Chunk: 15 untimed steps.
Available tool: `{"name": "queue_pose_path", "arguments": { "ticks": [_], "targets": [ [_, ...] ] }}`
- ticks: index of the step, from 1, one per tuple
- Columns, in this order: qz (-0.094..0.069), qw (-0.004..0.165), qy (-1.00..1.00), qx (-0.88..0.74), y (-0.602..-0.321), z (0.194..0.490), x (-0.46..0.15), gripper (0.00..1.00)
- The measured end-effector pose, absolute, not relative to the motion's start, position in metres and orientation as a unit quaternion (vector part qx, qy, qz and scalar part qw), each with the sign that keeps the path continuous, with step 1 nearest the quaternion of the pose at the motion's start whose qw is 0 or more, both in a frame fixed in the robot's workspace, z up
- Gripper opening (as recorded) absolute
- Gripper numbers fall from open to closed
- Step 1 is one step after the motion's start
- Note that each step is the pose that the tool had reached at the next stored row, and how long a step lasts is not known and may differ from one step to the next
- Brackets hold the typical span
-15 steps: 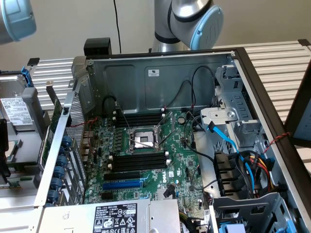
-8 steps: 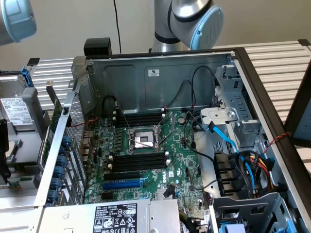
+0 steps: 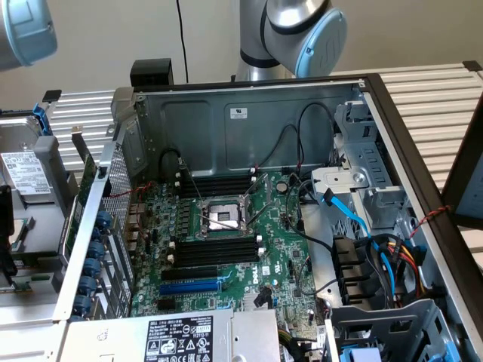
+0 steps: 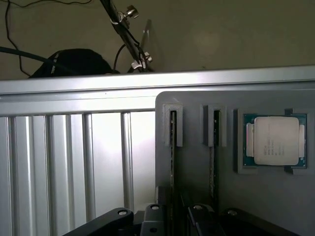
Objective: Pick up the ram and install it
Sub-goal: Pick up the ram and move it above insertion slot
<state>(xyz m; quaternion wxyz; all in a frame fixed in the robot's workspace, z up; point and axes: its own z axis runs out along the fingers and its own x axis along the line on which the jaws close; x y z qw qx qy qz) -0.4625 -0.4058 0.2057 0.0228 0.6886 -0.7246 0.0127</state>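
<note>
Two ram sticks stand edge-on in narrow slots of a grey holder (image 4: pixel 197 196). One ram stick (image 4: pixel 173 147) is a thin dark strip, and the other ram stick (image 4: pixel 215 142) is parallel beside it. My gripper (image 4: pixel 174 221) shows as black links, its jaws apart and empty, around the near end of the first stick without touching it. The open computer case holds the motherboard (image 3: pixel 279 249), with long black empty memory slots (image 3: pixel 215 249) on both sides of the processor socket (image 3: pixel 223 215). Arm segments (image 3: pixel 302 30) rise behind the case.
A processor chip (image 4: pixel 275 140) lies in a recess of the same holder. The holder sits on a ribbed metal table (image 4: pixel 74 162). In the case, a blue slot (image 3: pixel 189 286), loose cables (image 3: pixel 385 256), the drive cage (image 3: pixel 362 173) and the power supply (image 3: pixel 181 339) crowd the motherboard.
</note>
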Motion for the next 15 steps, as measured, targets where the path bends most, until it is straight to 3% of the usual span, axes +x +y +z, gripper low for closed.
{"name": "queue_pose_path", "arguments": {
  "ticks": [15],
  "targets": [
    [0.013, 0.023, -0.725, 0.689, -0.4043, 0.2046, -0.4625, 0.24]
  ]
}}
